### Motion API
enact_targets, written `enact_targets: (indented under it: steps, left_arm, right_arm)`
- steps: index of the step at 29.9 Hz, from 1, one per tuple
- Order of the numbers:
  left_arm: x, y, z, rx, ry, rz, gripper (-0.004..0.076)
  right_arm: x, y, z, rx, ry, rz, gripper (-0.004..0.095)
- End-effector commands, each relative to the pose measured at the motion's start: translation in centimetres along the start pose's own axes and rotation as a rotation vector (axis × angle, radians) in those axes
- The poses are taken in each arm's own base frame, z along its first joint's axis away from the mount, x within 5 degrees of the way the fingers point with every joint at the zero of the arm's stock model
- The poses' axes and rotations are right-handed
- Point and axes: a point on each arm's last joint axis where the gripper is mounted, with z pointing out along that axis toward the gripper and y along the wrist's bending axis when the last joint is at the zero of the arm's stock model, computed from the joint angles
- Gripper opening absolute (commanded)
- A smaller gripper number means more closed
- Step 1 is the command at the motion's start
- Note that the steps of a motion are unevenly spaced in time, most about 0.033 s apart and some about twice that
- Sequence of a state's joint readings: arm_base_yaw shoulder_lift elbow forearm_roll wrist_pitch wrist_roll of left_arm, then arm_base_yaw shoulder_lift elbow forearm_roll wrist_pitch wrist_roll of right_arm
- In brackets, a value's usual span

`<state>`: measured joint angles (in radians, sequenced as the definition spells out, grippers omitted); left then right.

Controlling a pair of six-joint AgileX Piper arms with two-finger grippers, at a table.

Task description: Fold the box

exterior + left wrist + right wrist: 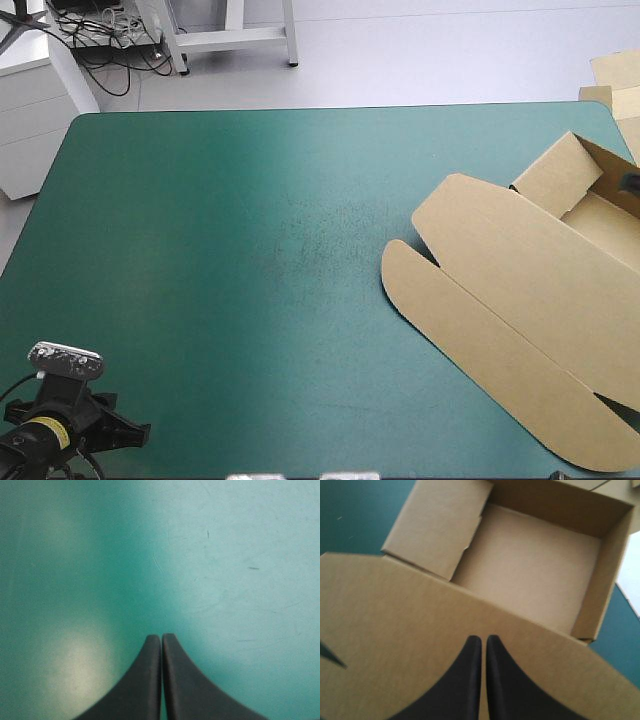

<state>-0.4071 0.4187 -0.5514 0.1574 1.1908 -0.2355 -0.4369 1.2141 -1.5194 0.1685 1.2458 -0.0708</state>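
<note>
The brown box (520, 290) lies at the table's right side as an open tray with its long lid spread flat toward the front. The tray (530, 575) has its walls raised, and one side flap (440, 525) leans inward over its floor. My right gripper (483, 639) is shut and empty above the lid (395, 610), near the hinge line by the tray. It does not touch the board. It is almost out of the high view. My left gripper (161, 637) is shut over bare teal-green cover (225, 555) at the table's front left corner, far from the box.
More brown board (615, 85) lies beyond the table's far right corner. The teal-green cover (250, 250) stretches bare from the left edge to the box. The box's lid reaches close to the table's front right edge.
</note>
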Motion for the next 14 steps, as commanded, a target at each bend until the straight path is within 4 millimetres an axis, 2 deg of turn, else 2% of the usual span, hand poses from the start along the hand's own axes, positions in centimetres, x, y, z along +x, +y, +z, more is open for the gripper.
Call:
enact_targets:
  steps: [1,4,7,12,14]
  left_arm:
    - [-0.5,-0.2,-0.2,0.029,-0.079,-0.013,-0.0010]
    - [-0.2,-0.3,0.2,0.049,-0.096,-0.018,-0.0010]
    - [-0.3,-0.4,0.1,0.064,-0.159,0.024,-0.0010]
    - [-0.1,-0.4,0.0,0.062,-0.145,0.025,-0.0010]
    - [-0.1,-0.4,0.0,0.062,-0.145,0.025,-0.0010]
  right_arm:
    - [3.2,2.3,-3.0,-0.069,-0.038,-0.093,0.0002]
    - [6.9,3.7,-4.5,-0.151,-0.043,-0.162,0.0002]
    - [10.7,4.2,-5.5,-0.225,-0.043,-0.208,0.0000]
    - [16.1,3.5,-5.7,-0.250,-0.051,-0.235,0.0000]
    - [18.1,3.1,-5.2,-0.248,-0.043,-0.246,0.0000]
